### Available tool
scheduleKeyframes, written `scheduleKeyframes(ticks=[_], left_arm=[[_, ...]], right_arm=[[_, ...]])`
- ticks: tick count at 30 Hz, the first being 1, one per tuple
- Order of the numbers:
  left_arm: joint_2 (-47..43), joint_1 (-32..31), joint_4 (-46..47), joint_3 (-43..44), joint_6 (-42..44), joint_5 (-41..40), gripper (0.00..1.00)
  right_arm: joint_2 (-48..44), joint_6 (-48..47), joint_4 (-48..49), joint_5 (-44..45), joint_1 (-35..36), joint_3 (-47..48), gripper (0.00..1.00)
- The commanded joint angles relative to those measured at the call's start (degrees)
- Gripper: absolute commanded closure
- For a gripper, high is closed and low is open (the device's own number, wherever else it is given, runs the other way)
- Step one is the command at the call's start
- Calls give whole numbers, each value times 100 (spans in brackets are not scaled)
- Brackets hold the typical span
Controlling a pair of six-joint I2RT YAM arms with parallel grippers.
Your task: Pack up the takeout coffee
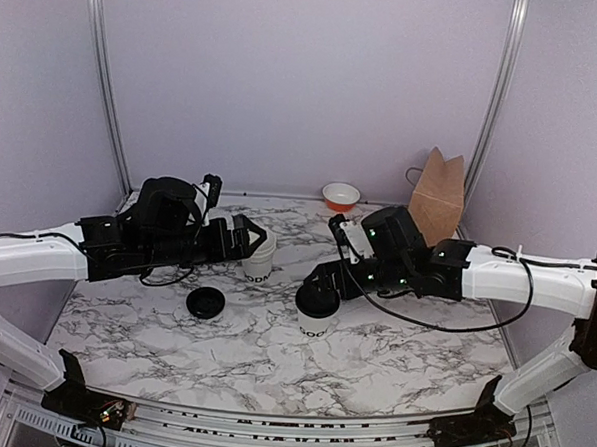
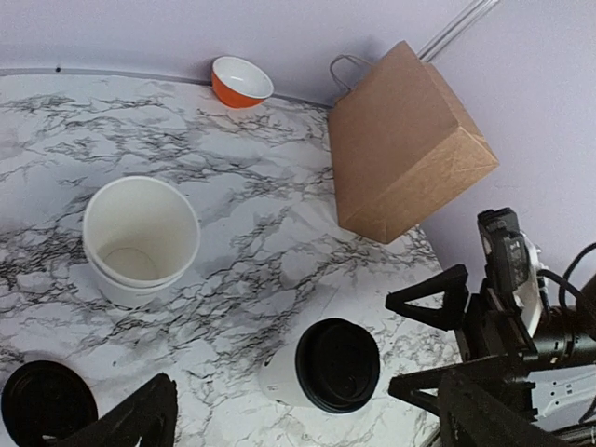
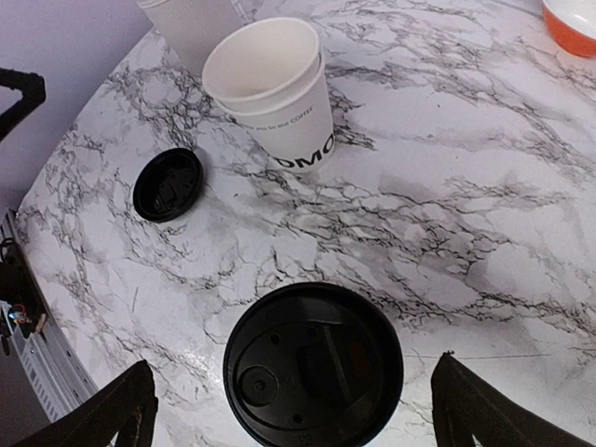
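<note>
Black-lidded white paper cup (image 1: 317, 310): capped, unheld.
Left pincer (image 1: 253, 236), right pincer (image 3: 293, 372): apart.
Brown paper bag (image 1: 438, 196): cup to be lowered in.

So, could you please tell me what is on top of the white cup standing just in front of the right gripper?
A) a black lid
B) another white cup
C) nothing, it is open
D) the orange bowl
A: the white cup is capped by a black lid, while a second black lid lies loose, apart from it.
</note>
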Motion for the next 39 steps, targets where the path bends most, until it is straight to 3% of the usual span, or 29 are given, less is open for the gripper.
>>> scheduleKeyframes(ticks=[1, 16, 39], left_arm=[[-319, 41, -581, -218, 178, -867, 1], [-294, 92, -741, -252, 164, -945, 1], [-168, 125, -831, -85, 165, -811, 1]], right_arm=[[229, -433, -545, 706, 212, 319, 0], [769, -489, -994, 1394, 646, 782, 2], [1169, -333, -1300, 1789, 846, 1003, 26]])
